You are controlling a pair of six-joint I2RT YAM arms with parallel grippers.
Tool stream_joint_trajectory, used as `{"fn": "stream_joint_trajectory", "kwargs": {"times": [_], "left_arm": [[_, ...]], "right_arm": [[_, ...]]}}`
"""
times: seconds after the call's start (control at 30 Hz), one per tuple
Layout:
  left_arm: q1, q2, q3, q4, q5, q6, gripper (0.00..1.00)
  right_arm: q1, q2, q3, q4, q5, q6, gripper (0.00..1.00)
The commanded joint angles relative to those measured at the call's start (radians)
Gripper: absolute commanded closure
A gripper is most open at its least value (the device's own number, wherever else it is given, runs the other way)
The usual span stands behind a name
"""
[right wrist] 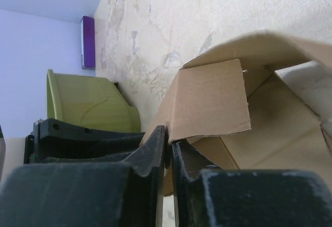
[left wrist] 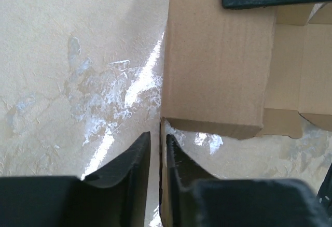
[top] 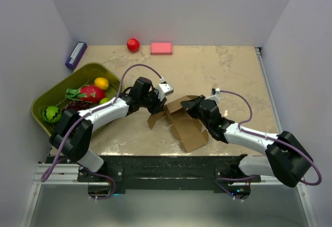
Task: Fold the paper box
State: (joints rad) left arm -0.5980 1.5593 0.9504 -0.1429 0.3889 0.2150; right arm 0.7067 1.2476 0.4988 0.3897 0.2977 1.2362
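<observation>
Here, from above, a half-formed brown paper box (top: 187, 126) lies on a mottled beige tabletop (top: 223, 71), a little to the right of a green tray (top: 57, 84) holding toy fruit (top: 92, 93). The box does not touch the tray. Its flaps splay out, some raised and some flat.

Two black-and-white arms meet at the box. The left end effector (top: 155, 104) reaches across the tray's right side to the box's tray-facing edge. The right end effector (top: 189, 108) takes the box on the side farther from the tray. Working from opposite sides probably lets one arm anchor the cardboard while the other bends a flap.

The overhead view gives the layout but hides the jaws. The left wrist view fills that in: its two dark fingers (left wrist: 135, 159) stand slightly open, with a thin cardboard flap seen edge-on between them, so it is not pinching the box. The right wrist view shows that arm pinching the box, a sliver of brown cardboard nipped between nearly closed fingers. It also looks into the box, where one panel leans inward over the open hollow.

Right by the tray's back edge sits a purple box, and near the back wall are a red ball (top: 133, 44) and a pink block (top: 161, 48), all apart from the work.
</observation>
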Motion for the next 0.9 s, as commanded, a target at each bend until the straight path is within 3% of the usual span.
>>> {"fn": "stream_joint_trajectory", "kwargs": {"times": [0.0,0.07,0.17,0.33,0.4,0.53,0.87], "left_arm": [[-0.005,-0.074,0.017,0.049,-0.033,-0.025,0.59],[-0.006,-0.122,0.022,0.065,-0.051,-0.032,0.50],[-0.005,-0.208,0.019,0.101,-0.114,-0.046,0.45],[-0.043,-0.382,-0.068,0.254,-0.225,-0.094,0.44],[-0.107,-0.406,-0.093,0.282,-0.245,-0.136,0.45],[-0.236,-0.383,-0.188,0.426,-0.237,-0.232,0.51],[-0.312,-0.216,-0.354,0.776,-0.117,-0.368,0.61]], "right_arm": [[0.002,0.012,-0.017,0.029,0.061,0.046,0.99],[0.002,0.013,-0.008,0.014,0.080,0.062,1.00],[0.004,0.016,0.010,-0.014,0.110,0.085,1.00],[0.005,0.033,0.036,-0.038,0.133,0.132,1.00],[0.005,0.038,0.047,-0.052,0.136,0.138,1.00],[0.010,0.027,0.055,-0.075,0.149,0.143,1.00],[0.011,-0.002,0.038,-0.094,0.173,0.138,1.00]]}}
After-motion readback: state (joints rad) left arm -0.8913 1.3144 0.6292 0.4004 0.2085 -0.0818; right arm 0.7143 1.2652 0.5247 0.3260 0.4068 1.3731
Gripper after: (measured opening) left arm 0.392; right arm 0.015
